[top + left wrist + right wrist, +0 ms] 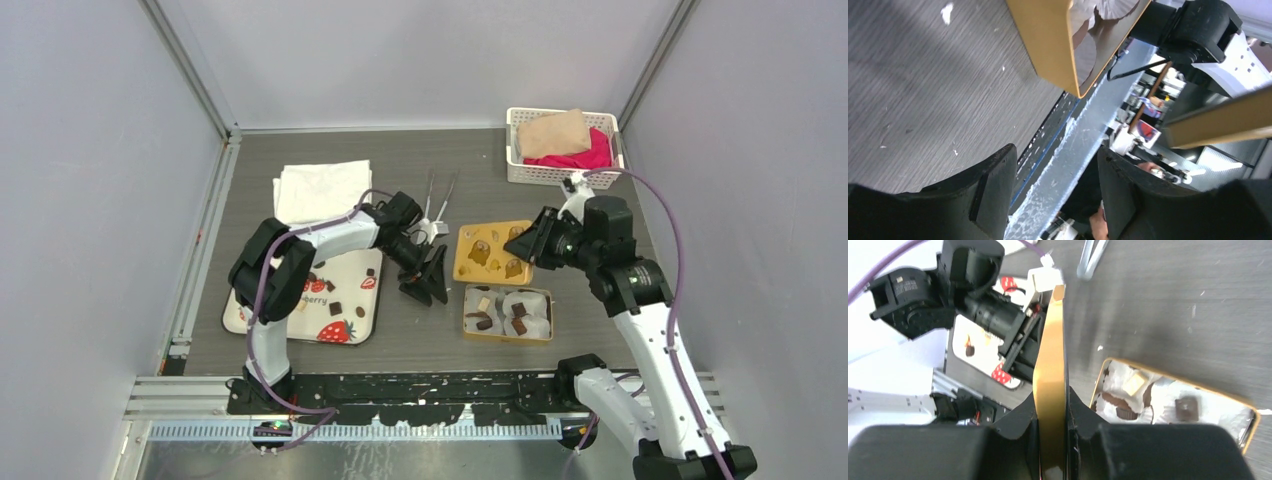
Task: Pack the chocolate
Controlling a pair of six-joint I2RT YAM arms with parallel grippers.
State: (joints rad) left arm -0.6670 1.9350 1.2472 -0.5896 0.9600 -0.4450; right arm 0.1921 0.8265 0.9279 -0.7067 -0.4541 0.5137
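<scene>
The chocolate lies in two places. Several pieces (498,312) sit in white paper cups in the open golden tin (546,293). A few dark pieces (335,308) lie on the strawberry-print tray (262,322). My right gripper (530,240) is shut on the edge of the golden-yellow lid (480,238) and holds it beyond the tin. The right wrist view shows the lid (1050,355) edge-on between the jaws of this gripper (1052,410), with the tin (1254,416) and the chocolate (1134,383) to the right. My left gripper (425,275) is open and empty, between tray and tin (1048,40).
Metal tongs (437,205) lie behind the lid. A folded white cloth (322,188) sits at the back left. A white basket (560,172) with pink and tan cloth stands at the back right. The table's near rail (1068,150) shows between the left fingers.
</scene>
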